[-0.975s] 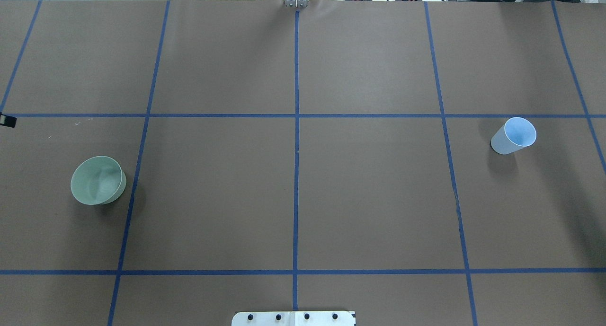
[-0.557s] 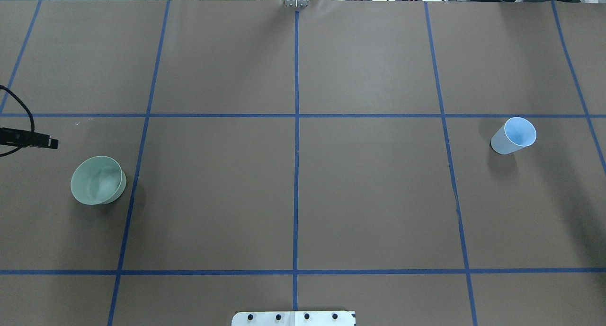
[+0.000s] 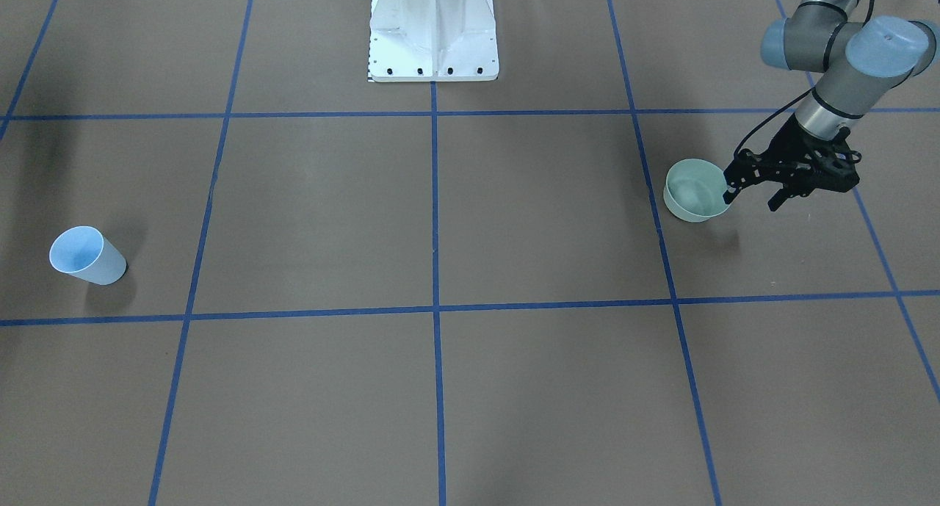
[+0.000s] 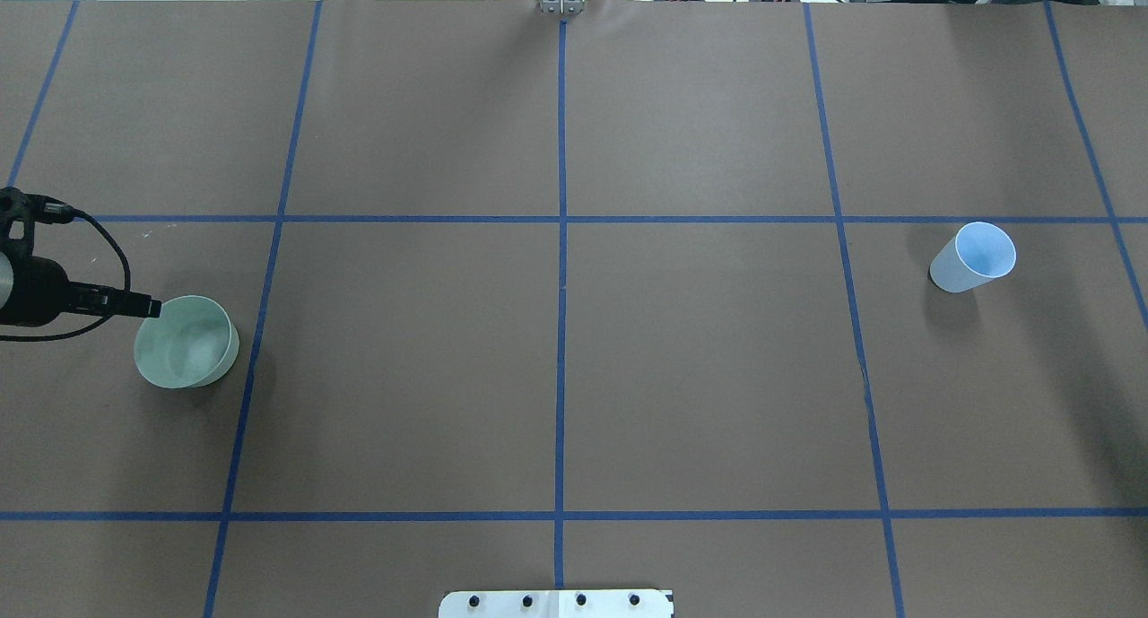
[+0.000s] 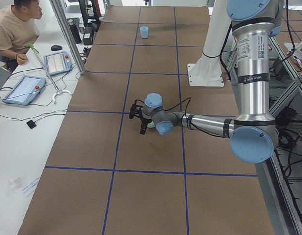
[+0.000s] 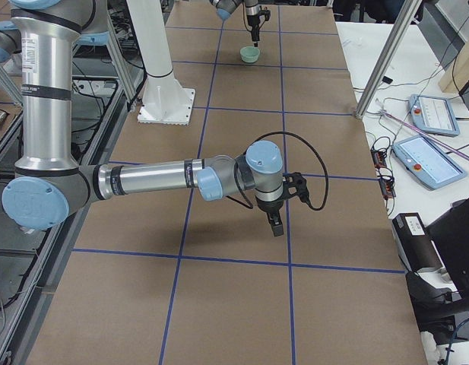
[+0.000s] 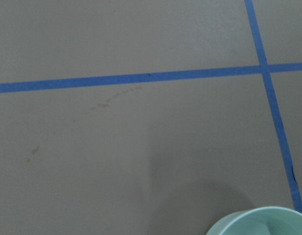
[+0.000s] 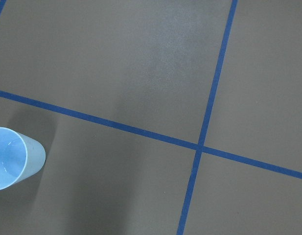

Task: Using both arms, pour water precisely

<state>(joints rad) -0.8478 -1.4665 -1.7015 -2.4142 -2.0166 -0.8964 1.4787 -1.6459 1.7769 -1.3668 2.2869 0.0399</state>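
Advancing: L arm (image 3: 824,108) now beside green bowl (image 3: 692,194) rim; L jaws spread, R jaws too.

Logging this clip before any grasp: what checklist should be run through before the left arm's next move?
1. Green bowl upright: ok.
2. Left gripper open beside the bowl's rim: ok.
3. Bowl wall between its fingers: cannot tell.
4. Blue cup upright, standing free: ok.
5. Right gripper open: ok.
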